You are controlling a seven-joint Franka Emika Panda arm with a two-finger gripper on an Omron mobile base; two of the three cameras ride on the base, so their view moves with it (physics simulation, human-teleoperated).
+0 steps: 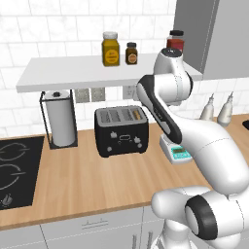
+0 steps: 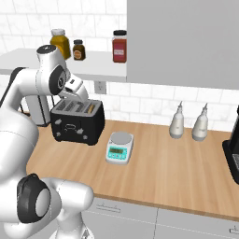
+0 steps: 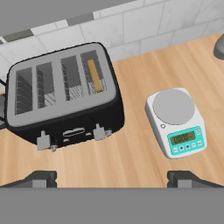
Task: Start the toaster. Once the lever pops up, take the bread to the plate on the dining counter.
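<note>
Hand view, pincer: pincer (image 3: 112, 179) is seen spread wide, nothing pinched; the two dark fingertips (image 3: 40, 179) rise at the bottom edge, hovering above the table (image 3: 131, 162), in front of toaster and scale.
Pincer vs toaster: apart, no contact; held above and toward the front of the toaster (image 3: 65, 98).
Toaster: black box, silvery slotted top, four slots seen from above; two pale levers/knobs (image 3: 99, 132) stick out of the front face, a small panel between them. Stands on the wood table against the tiled wall.
Bread: bread (image 3: 95, 75) sits upright in the slot nearest the scale, only its brown top edge showing.
Bread handling (judged): light, thin, stiff once toasted but crumbly; best pinched across its thin faces at the exposed top edge, gently, then lifted straight up out of the slot. Little edge is offered now; more expected once popped up.
Lever handling (judged): small, rigid; to be pressed down from above with a fingertip, the one on the bread's side likely.
Step (judged): lever not yet pressed.
Scale: white-and-teal scale (image 3: 176, 121) beside the toaster, apart from it.
Left base view: paper-towel roll (image 1: 61, 118) on the toaster's other side; jars (image 1: 111, 48) on the shelf above.
</note>
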